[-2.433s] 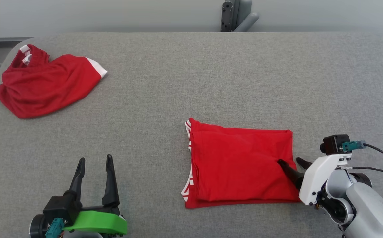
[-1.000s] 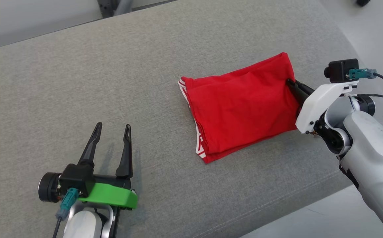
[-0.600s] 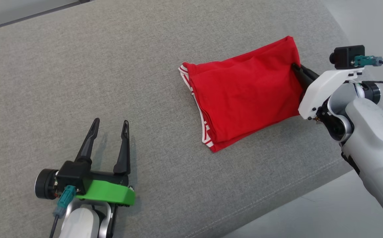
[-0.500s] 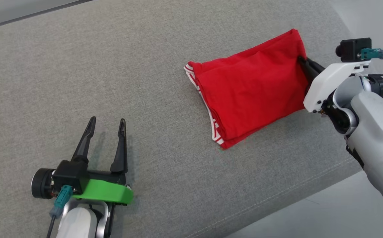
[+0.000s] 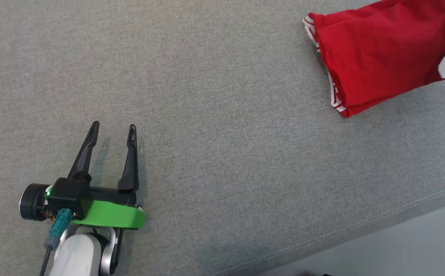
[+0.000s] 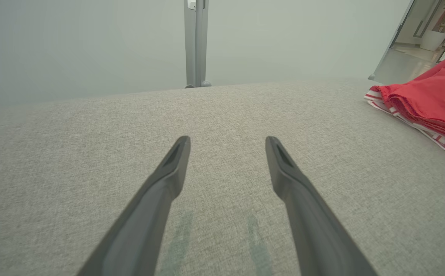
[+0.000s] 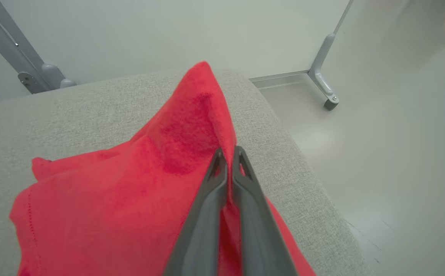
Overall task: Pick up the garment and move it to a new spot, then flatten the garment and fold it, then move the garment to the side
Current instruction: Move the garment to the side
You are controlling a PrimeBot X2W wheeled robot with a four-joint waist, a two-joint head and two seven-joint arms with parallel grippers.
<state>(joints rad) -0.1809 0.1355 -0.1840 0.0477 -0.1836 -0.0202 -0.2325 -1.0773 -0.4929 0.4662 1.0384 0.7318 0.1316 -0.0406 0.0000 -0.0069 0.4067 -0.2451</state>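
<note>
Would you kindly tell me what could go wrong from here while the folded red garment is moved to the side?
The right end effector is shut on one edge of the garment only, so the loose striped layers at the far end may slide and spoil the fold. The padded surface ends just beyond the grip, with floor below; released too far out, the garment might slip off.

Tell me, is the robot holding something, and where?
The right pincer is shut on the garment, pinching its lifted side edge. The left pincer is open and holds nothing.
</note>
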